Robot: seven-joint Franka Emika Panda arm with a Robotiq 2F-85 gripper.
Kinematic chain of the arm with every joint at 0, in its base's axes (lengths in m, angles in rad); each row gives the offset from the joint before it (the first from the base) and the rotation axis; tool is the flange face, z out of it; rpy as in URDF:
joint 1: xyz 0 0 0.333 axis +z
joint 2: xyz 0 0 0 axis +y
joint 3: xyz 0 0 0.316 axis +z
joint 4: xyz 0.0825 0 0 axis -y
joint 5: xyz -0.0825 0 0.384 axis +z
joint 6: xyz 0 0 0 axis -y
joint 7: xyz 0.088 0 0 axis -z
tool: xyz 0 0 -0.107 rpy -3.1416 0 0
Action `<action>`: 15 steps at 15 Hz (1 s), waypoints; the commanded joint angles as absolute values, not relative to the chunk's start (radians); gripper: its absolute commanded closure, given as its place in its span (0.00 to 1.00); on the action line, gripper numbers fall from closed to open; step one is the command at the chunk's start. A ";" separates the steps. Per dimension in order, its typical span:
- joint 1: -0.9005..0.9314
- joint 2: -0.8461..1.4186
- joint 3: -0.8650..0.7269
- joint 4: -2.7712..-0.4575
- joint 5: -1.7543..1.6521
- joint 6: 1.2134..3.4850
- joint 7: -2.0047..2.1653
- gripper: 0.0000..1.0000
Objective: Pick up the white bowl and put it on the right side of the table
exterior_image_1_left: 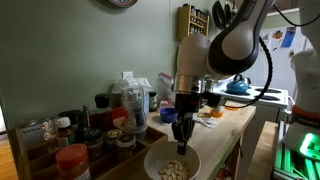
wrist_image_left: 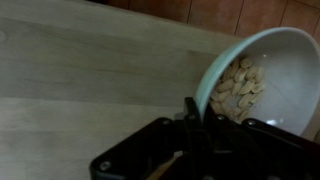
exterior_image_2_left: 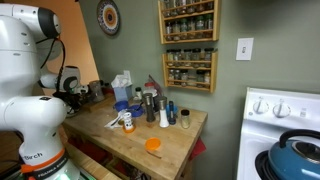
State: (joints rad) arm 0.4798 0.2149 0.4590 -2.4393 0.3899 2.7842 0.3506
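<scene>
The white bowl point(exterior_image_1_left: 172, 165) hangs from my gripper over the near end of the wooden table point(exterior_image_1_left: 228, 124) and holds tan pieces. In the wrist view the white bowl point(wrist_image_left: 280, 60) fills the right side, tilted in the picture. My gripper point(exterior_image_1_left: 181, 138) holds the bowl's far rim. In the wrist view my gripper's point(wrist_image_left: 192, 122) dark fingers close on the pale rim, one inside and one outside. In an exterior view the table point(exterior_image_2_left: 160, 128) shows, but the bowl is hidden behind the robot's body.
Spice jars and bottles point(exterior_image_1_left: 120, 105) crowd the table's back edge, with a red-lidded jar point(exterior_image_1_left: 72, 158) near the bowl. An orange item point(exterior_image_2_left: 153, 145) lies near the table's front. A blue kettle point(exterior_image_2_left: 295, 155) stands on the white stove point(exterior_image_2_left: 275, 115). Wall racks point(exterior_image_2_left: 188, 40) hang above.
</scene>
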 commanded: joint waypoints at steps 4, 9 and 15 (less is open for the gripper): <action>0.416 0.043 0.542 -2.651 0.661 2.914 0.256 0.98; 0.430 0.031 0.518 -2.690 0.658 2.908 0.321 0.93; 0.425 -0.036 0.505 -2.748 0.808 2.975 0.296 0.98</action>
State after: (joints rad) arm 0.4279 -0.0218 0.5117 -2.7477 0.7069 2.9332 0.3412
